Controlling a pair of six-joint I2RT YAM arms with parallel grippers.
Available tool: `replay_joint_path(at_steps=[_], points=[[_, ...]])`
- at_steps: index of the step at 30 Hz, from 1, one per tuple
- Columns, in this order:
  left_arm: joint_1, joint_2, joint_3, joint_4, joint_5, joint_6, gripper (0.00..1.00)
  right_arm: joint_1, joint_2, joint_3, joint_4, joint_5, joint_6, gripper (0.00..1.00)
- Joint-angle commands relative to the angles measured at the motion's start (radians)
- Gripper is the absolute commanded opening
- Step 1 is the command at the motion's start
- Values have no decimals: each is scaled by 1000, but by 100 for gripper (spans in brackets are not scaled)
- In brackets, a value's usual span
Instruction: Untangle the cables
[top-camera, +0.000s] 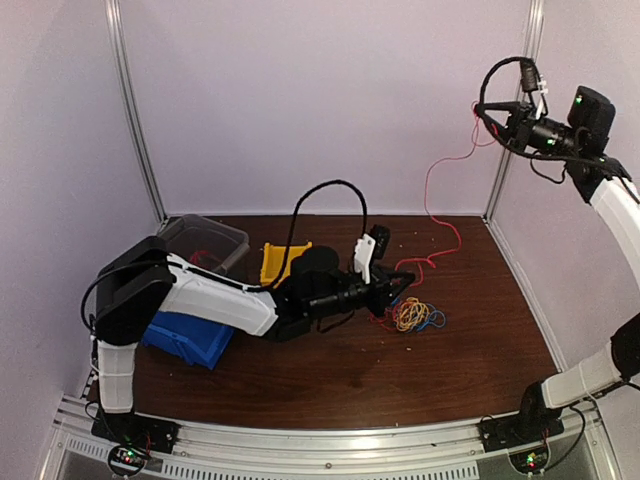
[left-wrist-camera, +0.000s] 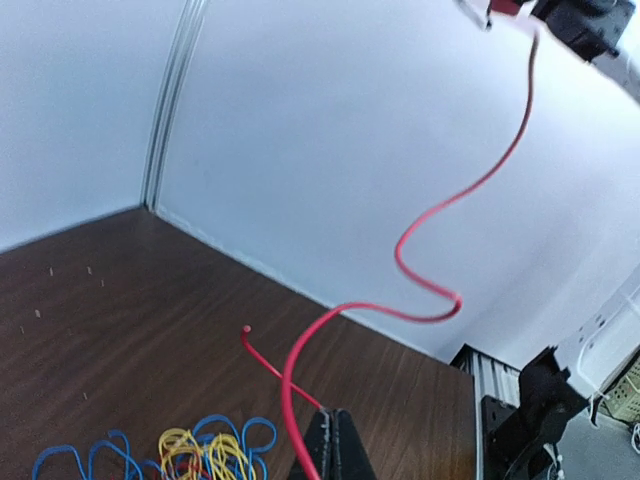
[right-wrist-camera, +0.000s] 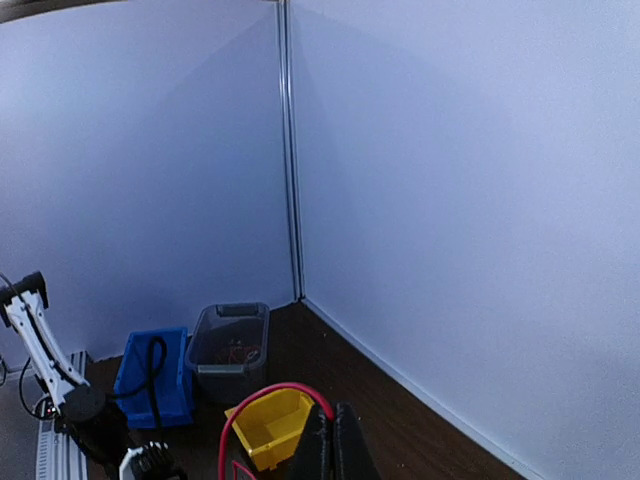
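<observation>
Surface: dark wooden table (top-camera: 400, 390), closed in by pale walls (top-camera: 330, 100) with metal corner posts.
Cables: small heap of cables (top-camera: 415, 315) lying on the table near its middle, below the tip of the left gripper; yellow-orange coil (top-camera: 408, 314) at the centre, blue strands (top-camera: 438, 320) looping round its right edge, some red mixed in on the left.
Red cable: red cable (top-camera: 432, 190) leading from the left gripper's fingertips up past the back right corner in loose bends to the raised right gripper; slack, with curves along its length.
Left gripper: left gripper (top-camera: 405, 283) well above the table, higher than the heap; fingers (left-wrist-camera: 335, 445) pressed together, clamped on a red strand that runs straight into their tips.
Right gripper: right gripper (top-camera: 488, 112) high at the upper right, well above the table; fingers (right-wrist-camera: 335, 440) closed, with the red cable arching into the tips and pinched there.
Bins: blue bin (top-camera: 190, 340) at the left, under the left arm; grey bin (top-camera: 215, 240) behind it at the back left; yellow bin (top-camera: 280, 260) between the grey bin and the left gripper.
</observation>
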Motion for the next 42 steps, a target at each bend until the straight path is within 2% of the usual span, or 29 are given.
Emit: replay_joint_path(at_steps=[1, 5, 10, 14, 20, 27, 35, 40, 41, 42], points=[[20, -118, 86, -138, -43, 117, 0, 183, -41, -100, -233, 153, -288, 0], [47, -204, 64, -199, -68, 125, 0, 270, -12, -137, -200, 203, -268, 0], [116, -349, 3, -299, -128, 146, 0, 388, 104, -72, -292, 267, -351, 0], [203, -449, -33, -393, -171, 180, 0, 483, 225, 45, -315, 286, -349, 0], [343, -566, -41, -600, -272, 157, 0, 622, 466, 226, -204, 442, -240, 0], [397, -673, -83, -809, -480, 127, 0, 715, 770, 529, -164, 516, -189, 0], [524, -700, -122, -897, -503, 120, 0, 803, 1019, 768, -54, 620, -121, 0], [647, -700, -80, -910, -494, 156, 0, 914, 1161, 899, 93, 807, -220, 9], [675, -698, -69, -916, -487, 162, 0, 939, 1189, 913, 138, 835, -271, 13], [695, -692, -58, -926, -475, 166, 0, 969, 1216, 915, 199, 871, -324, 24]])
